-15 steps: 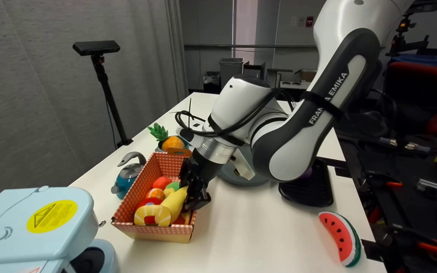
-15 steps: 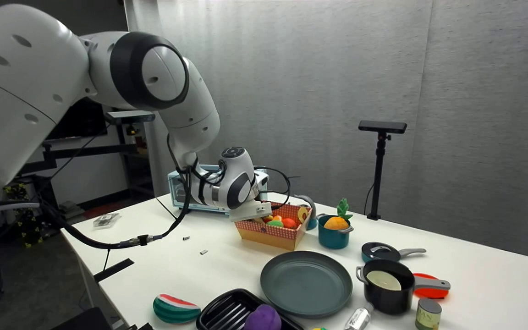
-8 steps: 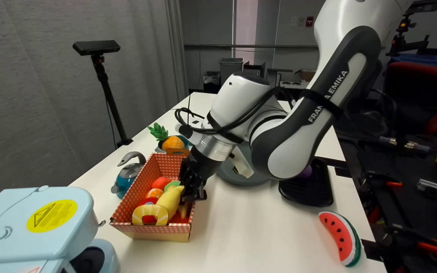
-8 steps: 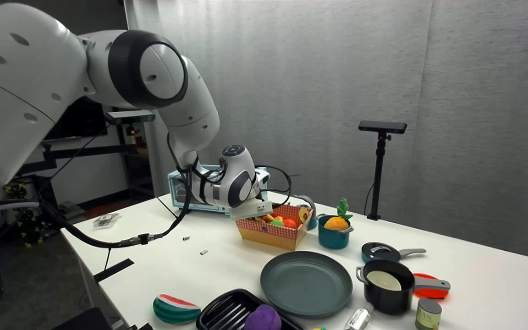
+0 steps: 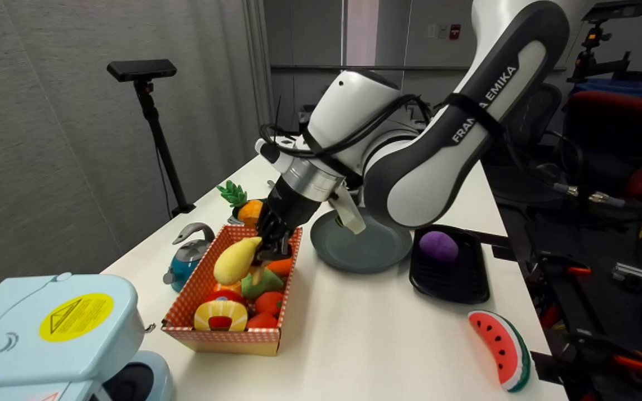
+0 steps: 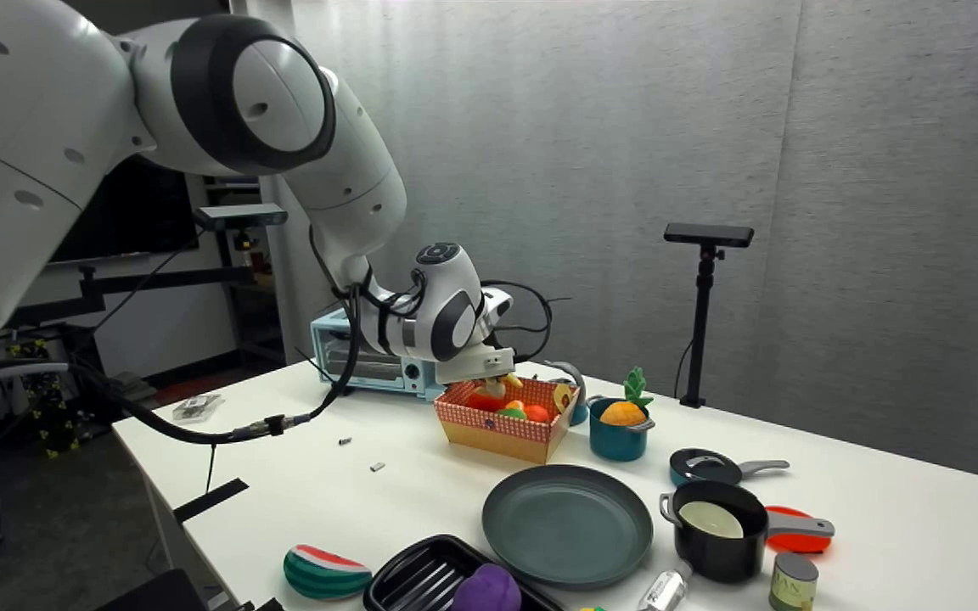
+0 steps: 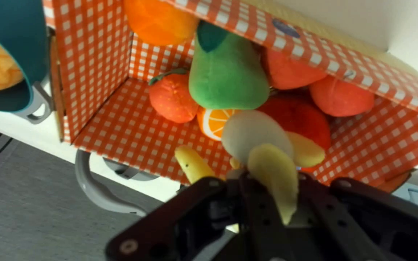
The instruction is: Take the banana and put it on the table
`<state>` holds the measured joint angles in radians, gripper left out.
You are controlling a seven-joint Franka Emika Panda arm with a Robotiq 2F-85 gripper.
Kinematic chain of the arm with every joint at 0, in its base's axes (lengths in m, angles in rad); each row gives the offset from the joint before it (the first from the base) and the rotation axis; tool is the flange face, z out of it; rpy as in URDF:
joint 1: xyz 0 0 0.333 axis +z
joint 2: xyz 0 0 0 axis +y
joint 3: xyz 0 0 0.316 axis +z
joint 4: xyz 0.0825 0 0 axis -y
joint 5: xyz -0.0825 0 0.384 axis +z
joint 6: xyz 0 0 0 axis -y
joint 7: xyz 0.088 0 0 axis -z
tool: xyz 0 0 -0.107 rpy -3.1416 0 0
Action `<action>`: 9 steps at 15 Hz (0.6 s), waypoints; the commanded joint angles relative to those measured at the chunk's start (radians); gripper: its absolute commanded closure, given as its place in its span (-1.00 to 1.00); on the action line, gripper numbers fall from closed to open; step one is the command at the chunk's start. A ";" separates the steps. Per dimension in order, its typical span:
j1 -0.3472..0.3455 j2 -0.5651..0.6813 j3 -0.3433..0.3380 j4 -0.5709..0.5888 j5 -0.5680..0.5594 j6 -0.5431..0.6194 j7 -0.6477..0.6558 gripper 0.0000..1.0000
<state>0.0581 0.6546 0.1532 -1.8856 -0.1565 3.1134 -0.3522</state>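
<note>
The yellow banana (image 5: 237, 260) is held above the red-checked basket (image 5: 218, 338) in an exterior view. In the wrist view the banana (image 7: 272, 163) shows a pale rounded body with yellow peel-like flaps around it. My gripper (image 5: 268, 250) is shut on the banana. In the wrist view the fingers of the gripper (image 7: 272, 177) stand on both sides of one yellow flap, and they hide part of the banana. In an exterior view the banana (image 6: 509, 382) shows just under the wrist. The white table (image 5: 354, 340) extends around the basket.
Several soft fruits, such as a green pear (image 7: 227, 76), lie in the basket. A dark round plate (image 5: 360, 248), a black tray (image 5: 449, 273) with a purple toy, a watermelon slice (image 5: 502, 348), a blue kettle (image 5: 187, 259) and a light blue toy oven (image 5: 59, 328) stand around.
My gripper has risen with the banana and moved slightly toward the basket's pineapple end. The banana has come up from among the fruits, and more fruits now show in the basket.
</note>
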 commanded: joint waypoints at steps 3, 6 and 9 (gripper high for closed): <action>-0.042 -0.109 0.000 -0.065 -0.007 -0.015 0.051 0.94; -0.036 -0.147 -0.050 -0.081 -0.003 -0.018 0.087 0.94; -0.017 -0.176 -0.133 -0.099 -0.007 -0.028 0.133 0.94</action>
<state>0.0221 0.5376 0.0904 -1.9380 -0.1559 3.1107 -0.2807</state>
